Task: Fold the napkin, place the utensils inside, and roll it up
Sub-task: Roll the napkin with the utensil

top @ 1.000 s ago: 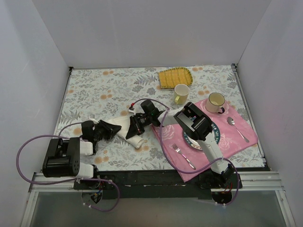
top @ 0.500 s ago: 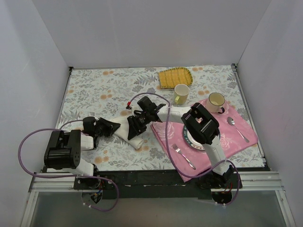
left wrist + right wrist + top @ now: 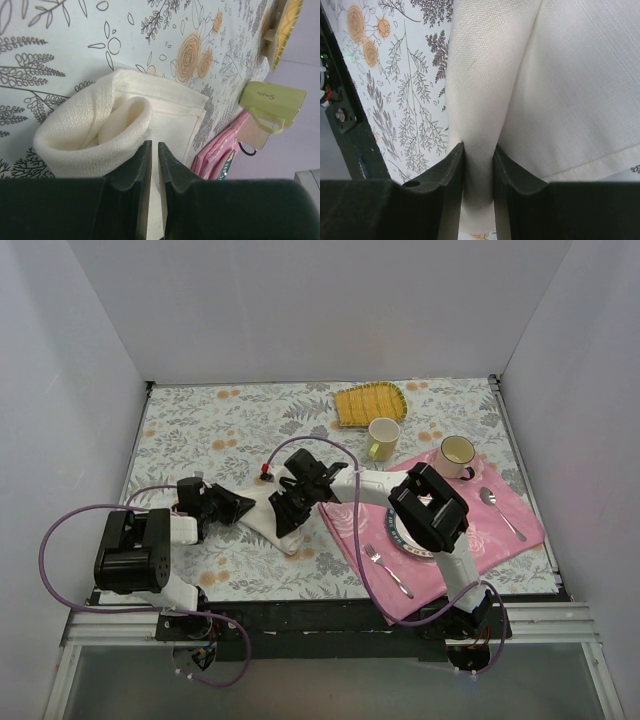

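The cream-white napkin (image 3: 266,524) lies partly rolled on the floral table, left of the pink placemat. My left gripper (image 3: 240,508) is at its left end. In the left wrist view the jaws (image 3: 154,160) are shut with a thin strip of the napkin (image 3: 100,135) between them, and the rolled end lies just ahead. My right gripper (image 3: 284,514) is over the napkin's middle. In the right wrist view it (image 3: 479,170) is shut on a rolled fold of the napkin (image 3: 560,90). The gold utensil is hidden.
A pink rose-patterned placemat (image 3: 505,528) at the right holds a plate (image 3: 457,527), a silver fork (image 3: 388,570), a silver spoon (image 3: 500,510) and a cream mug (image 3: 455,455). A yellow-green mug (image 3: 382,438) and a yellow ribbed mat (image 3: 368,402) stand farther back.
Both grippers have shifted slightly with the napkin between them. The right arm's elbow has swung to the right. Both keep their hold.
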`<control>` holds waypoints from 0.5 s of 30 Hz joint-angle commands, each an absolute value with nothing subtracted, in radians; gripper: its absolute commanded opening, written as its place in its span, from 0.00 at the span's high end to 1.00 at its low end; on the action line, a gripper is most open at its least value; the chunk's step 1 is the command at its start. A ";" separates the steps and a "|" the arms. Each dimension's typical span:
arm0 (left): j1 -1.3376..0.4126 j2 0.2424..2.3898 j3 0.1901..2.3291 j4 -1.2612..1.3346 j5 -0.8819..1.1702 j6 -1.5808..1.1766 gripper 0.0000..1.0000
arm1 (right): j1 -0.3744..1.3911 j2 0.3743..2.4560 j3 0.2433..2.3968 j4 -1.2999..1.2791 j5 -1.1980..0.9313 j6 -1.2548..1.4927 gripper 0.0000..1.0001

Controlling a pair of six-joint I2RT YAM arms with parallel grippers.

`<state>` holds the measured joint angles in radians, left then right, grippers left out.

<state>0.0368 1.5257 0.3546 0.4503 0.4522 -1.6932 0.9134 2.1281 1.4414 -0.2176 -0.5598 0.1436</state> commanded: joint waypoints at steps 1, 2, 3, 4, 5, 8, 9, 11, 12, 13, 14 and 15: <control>0.043 1.558 0.385 0.301 0.348 -1.618 0.89 | 0.933 2.141 1.411 -0.422 -0.338 0.020 0.66; 0.044 1.565 0.391 0.293 0.350 -1.615 0.89 | 0.934 2.140 1.422 -0.432 -0.336 0.011 0.65; 0.044 1.566 0.406 0.278 0.357 -1.611 0.89 | 0.937 2.132 1.431 -0.445 -0.330 0.005 0.64; 0.044 1.566 0.414 0.270 0.362 -1.606 0.89 | 0.937 2.126 1.454 -0.463 -0.315 0.005 0.60; 0.043 1.565 0.428 0.259 0.365 -1.600 0.89 | 0.937 2.114 1.466 -0.471 -0.307 0.005 0.57; 0.044 1.581 0.485 0.192 0.390 -1.580 0.89 | 0.949 2.059 1.532 -0.498 -0.255 0.003 0.46; 0.044 1.588 0.497 0.164 0.396 -1.578 0.89 | 0.954 2.037 1.546 -0.497 -0.244 0.003 0.43; 0.043 1.606 0.528 0.143 0.426 -1.572 0.89 | 0.979 2.023 1.584 -0.488 -0.204 -0.041 0.34; 0.043 1.630 0.538 0.120 0.437 -1.568 0.89 | 0.991 2.017 1.588 -0.476 -0.189 -0.055 0.32; 0.043 1.640 0.546 0.112 0.440 -1.566 0.89 | 1.002 2.017 1.588 -0.457 -0.151 -0.070 0.28; 0.043 1.647 0.546 0.107 0.439 -1.565 0.90 | 1.024 2.019 1.592 -0.433 -0.134 -0.095 0.26; 0.043 1.660 0.548 0.101 0.440 -1.562 0.90 | 1.035 2.032 1.610 -0.425 -0.095 -0.109 0.25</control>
<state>0.0372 1.6100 0.5381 0.2249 0.4778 -1.6157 0.9760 2.0739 1.5433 -0.4252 -0.2436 -0.0078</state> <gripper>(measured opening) 0.105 0.723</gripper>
